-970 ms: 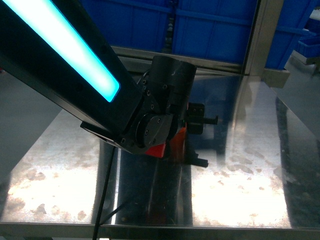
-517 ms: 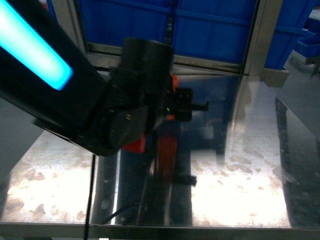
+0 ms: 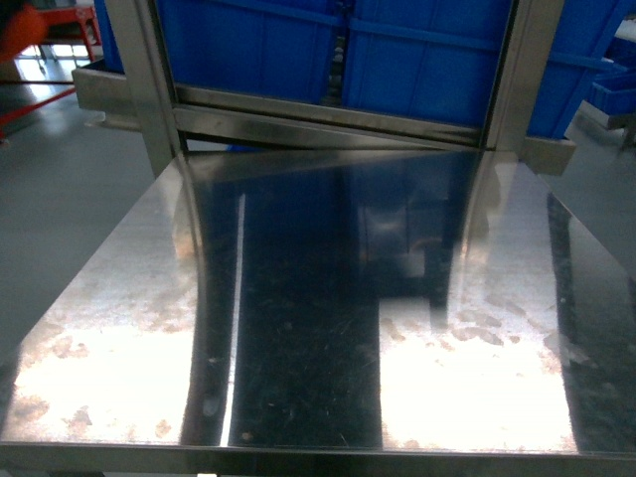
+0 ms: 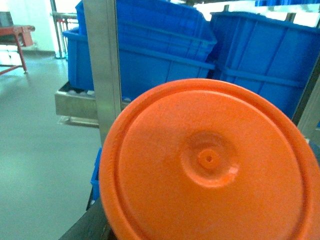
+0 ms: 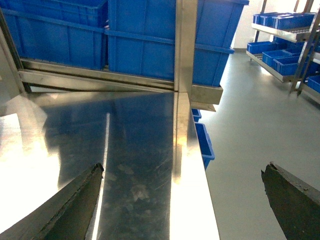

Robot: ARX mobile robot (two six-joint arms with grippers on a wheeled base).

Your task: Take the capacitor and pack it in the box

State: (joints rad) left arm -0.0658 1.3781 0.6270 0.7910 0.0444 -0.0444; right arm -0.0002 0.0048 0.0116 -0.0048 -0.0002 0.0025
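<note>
Behind steel table, blue bins

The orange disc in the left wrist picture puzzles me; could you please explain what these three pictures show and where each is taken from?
This is a wheeled robot with two arms, and each picture comes from one of its cameras. The head camera looks down on a shiny steel table with blue bins behind it; neither arm is clearly in that view.

The left wrist camera rides on the left arm. The orange disc sits so close that it blocks most of the picture. I cannot tell what it is, and the left gripper is hidden.

The right wrist camera looks past the right gripper. Its two dark fingers stand wide apart, holding nothing.

I can make out neither the capacitor nor the box.
</note>
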